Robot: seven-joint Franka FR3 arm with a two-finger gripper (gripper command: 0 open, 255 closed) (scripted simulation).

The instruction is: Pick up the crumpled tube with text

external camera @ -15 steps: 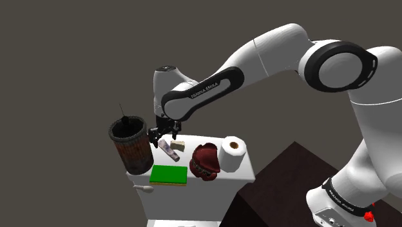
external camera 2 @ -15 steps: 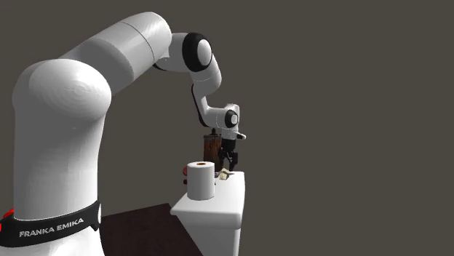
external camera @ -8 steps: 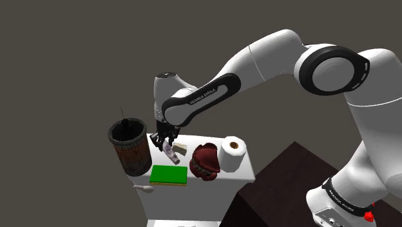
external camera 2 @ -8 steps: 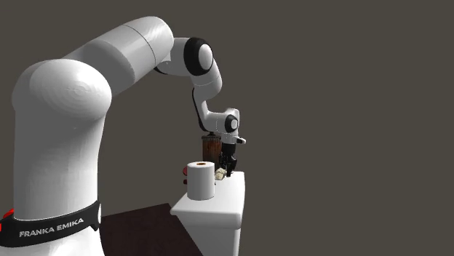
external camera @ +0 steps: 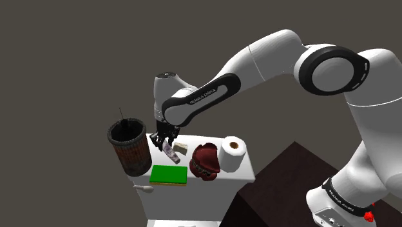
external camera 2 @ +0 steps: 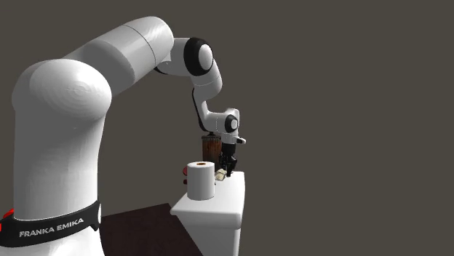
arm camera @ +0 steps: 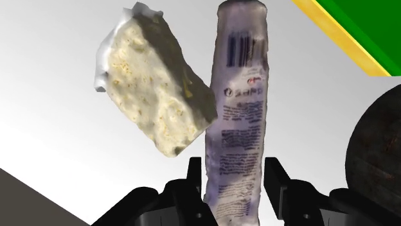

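On the tabletop (external camera: 239, 175): we see a dark bin (external camera: 129, 145), a green pad (external camera: 169, 174), a red lump (external camera: 205, 161), a paper roll (external camera: 232, 153), a pale block (arm camera: 154, 90) and the tube (arm camera: 234, 109).
Tube: white and crumpled, with a barcode and small print. We find it lying flat on the white surface, its side touching the block's corner in the wrist view.
End effector (arm camera: 234, 170): low over one end of the tube, with a black finger pressed against each of its long sides. We read it as clamped on the tube.
Surroundings: in the shoulder view the tube sits between the bin and the lump, with the pad nearer the front edge.
Arm: we see it reaching down steeply, wrist above the tube.
Roll: upright at the tabletop's corner, well apart from the end effector.
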